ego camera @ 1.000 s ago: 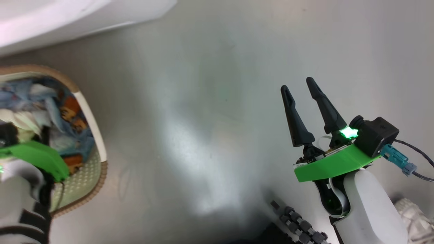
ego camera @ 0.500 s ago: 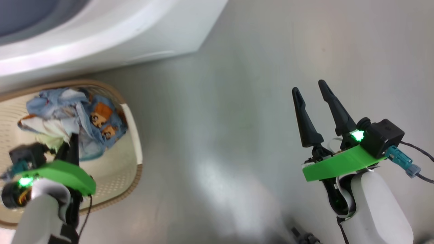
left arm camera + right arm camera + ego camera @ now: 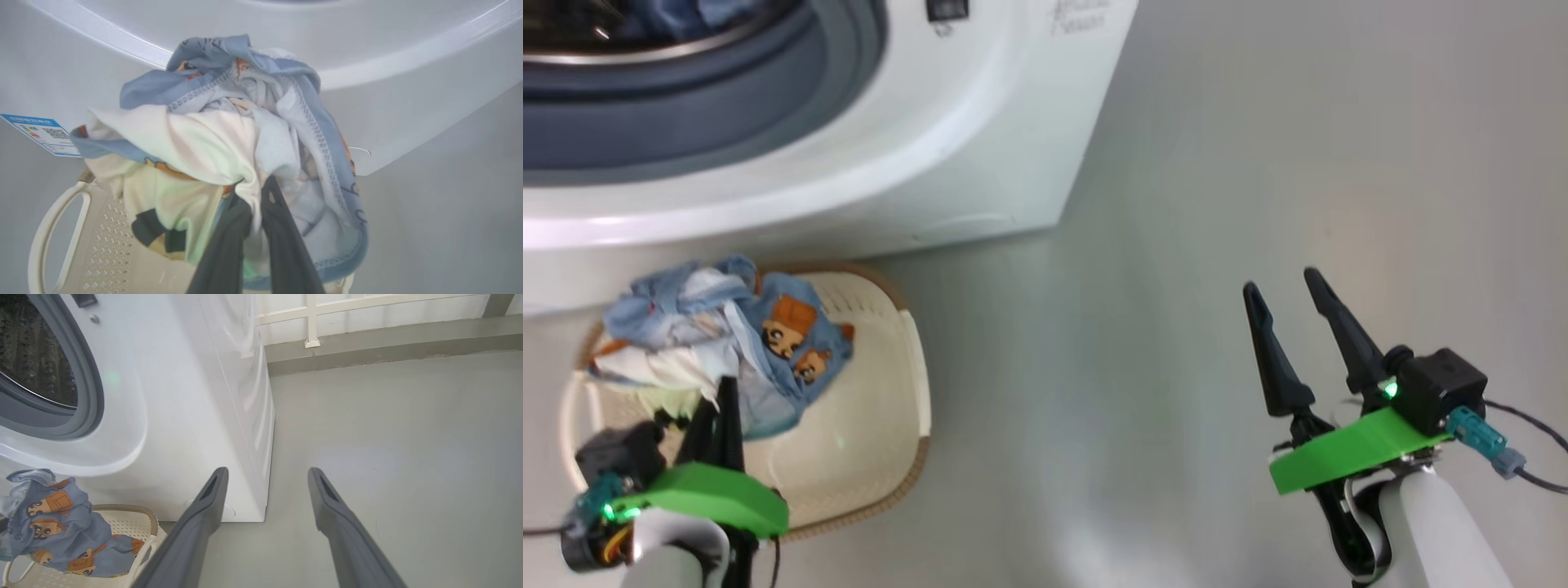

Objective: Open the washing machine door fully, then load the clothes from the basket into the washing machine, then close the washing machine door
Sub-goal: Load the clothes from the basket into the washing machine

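Observation:
The clothes (image 3: 768, 327), light blue with orange-brown cartoon prints and some white cloth, are bunched over the far half of the cream basket (image 3: 919, 392). My left gripper (image 3: 723, 392) is shut on the bundle's near edge. In the left wrist view its two dark fingers pinch white cloth (image 3: 192, 147), at the left gripper (image 3: 253, 190). The white washing machine (image 3: 980, 122) stands just behind the basket with its drum mouth and grey-blue seal (image 3: 686, 122) uncovered. The washing machine door is out of view. My right gripper (image 3: 1282, 283) hangs open over the floor, holding nothing.
Some blue cloth (image 3: 703, 12) lies inside the drum. A blue label (image 3: 41, 134) sits on the machine's front. Right of the machine, grey floor (image 3: 388, 437) runs back to a low wall with white railing (image 3: 312, 318). The right gripper (image 3: 267, 472) points past the machine's front corner.
The head camera has swung up, so the washing machine and the whole basket come into view. My left gripper stays shut on the clothes. The right gripper stays open.

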{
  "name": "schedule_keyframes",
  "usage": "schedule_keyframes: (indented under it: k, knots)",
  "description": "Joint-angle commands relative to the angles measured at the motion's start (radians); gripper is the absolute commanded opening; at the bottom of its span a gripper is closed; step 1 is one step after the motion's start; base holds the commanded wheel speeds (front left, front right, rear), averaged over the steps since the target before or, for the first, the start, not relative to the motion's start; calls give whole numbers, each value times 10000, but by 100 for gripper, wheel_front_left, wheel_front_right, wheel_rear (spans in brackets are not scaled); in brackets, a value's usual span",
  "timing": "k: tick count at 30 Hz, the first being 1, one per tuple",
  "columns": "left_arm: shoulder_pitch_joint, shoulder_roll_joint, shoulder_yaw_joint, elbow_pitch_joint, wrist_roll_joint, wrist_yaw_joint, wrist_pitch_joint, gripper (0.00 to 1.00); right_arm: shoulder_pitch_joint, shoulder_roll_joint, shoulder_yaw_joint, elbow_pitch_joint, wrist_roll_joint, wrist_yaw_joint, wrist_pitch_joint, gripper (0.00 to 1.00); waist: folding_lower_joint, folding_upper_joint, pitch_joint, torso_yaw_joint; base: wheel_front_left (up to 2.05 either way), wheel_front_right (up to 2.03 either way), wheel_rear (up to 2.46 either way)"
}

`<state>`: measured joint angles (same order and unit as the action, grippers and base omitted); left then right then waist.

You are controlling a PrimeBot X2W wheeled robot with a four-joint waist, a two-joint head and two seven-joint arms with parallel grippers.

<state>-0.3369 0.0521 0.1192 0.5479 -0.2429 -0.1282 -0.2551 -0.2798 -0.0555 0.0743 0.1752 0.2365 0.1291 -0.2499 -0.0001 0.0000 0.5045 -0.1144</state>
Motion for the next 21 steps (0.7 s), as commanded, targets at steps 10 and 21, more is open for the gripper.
schedule_keyframes:
  k: [10,21]
  knots:
    - [1565,2,423,-2073,122,-10,-66,0,796,-108,188,-50,-219,16,-119,100,1,0,-2149,537,0,0,0]
    - [2727,-16,272,-3930,101,313,-66,0,1234,-157,27,-44,-334,16,-119,100,1,0,-3190,619,0,0,0]
